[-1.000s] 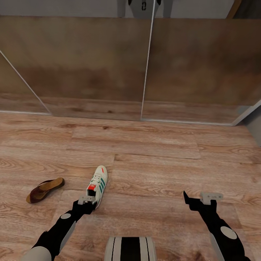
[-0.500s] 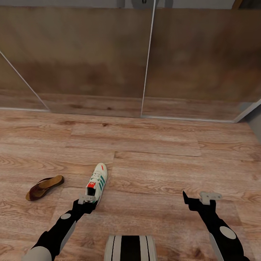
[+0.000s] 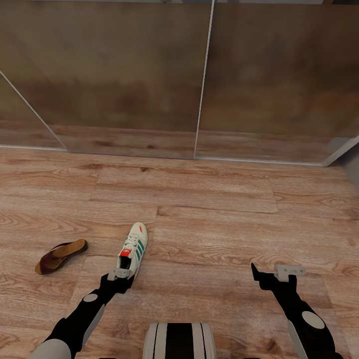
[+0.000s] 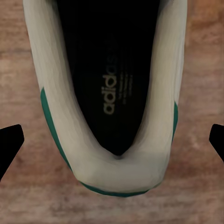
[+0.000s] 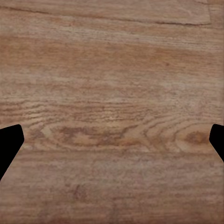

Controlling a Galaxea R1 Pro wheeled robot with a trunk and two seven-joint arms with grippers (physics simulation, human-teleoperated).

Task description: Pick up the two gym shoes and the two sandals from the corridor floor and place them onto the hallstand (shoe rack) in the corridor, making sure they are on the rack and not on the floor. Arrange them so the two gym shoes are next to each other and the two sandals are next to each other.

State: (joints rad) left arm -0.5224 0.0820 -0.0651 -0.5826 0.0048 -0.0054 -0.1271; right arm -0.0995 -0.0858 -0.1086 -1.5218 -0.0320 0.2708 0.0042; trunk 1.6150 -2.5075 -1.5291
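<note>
One cream-white gym shoe (image 3: 134, 248) with green stripes lies on the wood-plank corridor floor (image 3: 214, 224), toe pointing away from me. My left gripper (image 3: 119, 275) hangs open over its heel. In the left wrist view the shoe's dark opening (image 4: 109, 74) sits between the black fingertips (image 4: 9, 144), which stand apart from the heel on both sides. A dark-brown sandal (image 3: 61, 255) lies on the floor left of the shoe. My right gripper (image 3: 277, 272) is open over bare planks (image 5: 112, 93), holding nothing. The hallstand is out of view.
Tall glossy brown sliding panels (image 3: 124, 75) close off the far side, meeting the floor along a pale track (image 3: 199, 158). A grey wall corner (image 3: 349, 154) stands at the far right. My base (image 3: 179, 341) shows at the lower edge.
The whole picture has slid slightly upward, so the camera moved. Both grippers keep their places and stay open; shoe and sandal lie as before.
</note>
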